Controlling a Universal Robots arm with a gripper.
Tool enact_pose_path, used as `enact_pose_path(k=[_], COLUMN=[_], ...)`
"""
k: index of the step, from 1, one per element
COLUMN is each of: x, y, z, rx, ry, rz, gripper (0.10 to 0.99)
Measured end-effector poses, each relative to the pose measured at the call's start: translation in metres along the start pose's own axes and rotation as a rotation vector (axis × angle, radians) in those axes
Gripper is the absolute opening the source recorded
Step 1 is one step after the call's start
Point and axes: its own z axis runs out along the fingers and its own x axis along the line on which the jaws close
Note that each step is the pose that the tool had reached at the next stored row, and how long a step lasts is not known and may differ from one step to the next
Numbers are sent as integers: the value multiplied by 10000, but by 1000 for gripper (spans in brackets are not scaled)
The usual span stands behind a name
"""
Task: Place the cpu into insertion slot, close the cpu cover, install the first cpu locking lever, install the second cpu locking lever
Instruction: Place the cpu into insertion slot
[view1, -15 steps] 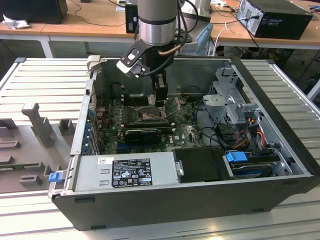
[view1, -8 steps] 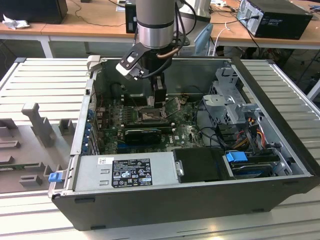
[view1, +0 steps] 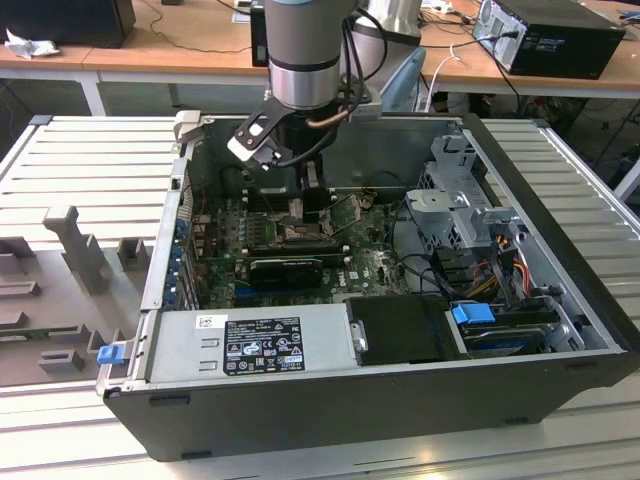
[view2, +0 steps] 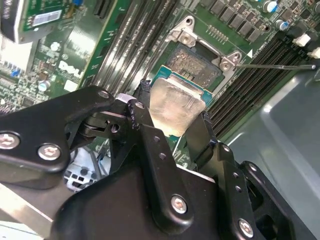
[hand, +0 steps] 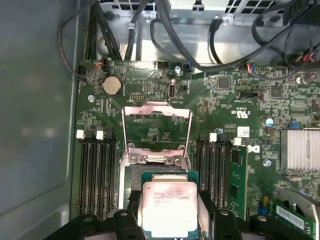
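in the exterior view the arm's black two-fingered gripper (view1: 310, 208) hung inside the open black metal computer case (view1: 560, 370), low over the green motherboard (view1: 372, 262) toward the case's far wall. in the second wrist view its fingers were clamped on two opposite edges of the small flat square cpu with the pale silver metal face (view2: 175, 105). the chip was not yet seated: the square dark insertion slot with its silvery rim (view2: 196, 61) lay just past its leading edge, partly hidden by it. a thin silvery wire lever (view2: 275, 65), probably a locking lever, stuck out beyond the slot's corner. in the first wrist view the thin silvery cpu cover frame (hand: 157, 108) stood open on the slot's far side, so i judged the drop unobstructed. long black memory slots (hand: 95, 175) flanked the slot closely on both sides, and the chip's edges looked roughly square to the rim.
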Motion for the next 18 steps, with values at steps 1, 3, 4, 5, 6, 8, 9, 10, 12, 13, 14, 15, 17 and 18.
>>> enact_pose_path(k=[1,3,4,5,6,8,9,10,12,13,14,15,17,18], x=[7,24,31,42,50,85,88,89,92,92,93,93,102,106], y=[-13,-34,-37,-40,-42,-48,-50,-54,-61,-62,-63,-66,-73,-74], z=[11,58,91,124,141,206,226,241,269,283,298,325,363,396], rx=[5,21,26,27,27,35,36,35,33,32,32,32,33,33], ry=[-1,-2,-1,-2,-1,-5,-10,-20,-28,-27,-28,-28,-28,-28], rz=[15,35,35,35,35,60,171,298,406,406,405,404,406,402], gripper=[529,529,529,529,529,529,529,529,529,529,529,529,529,529])
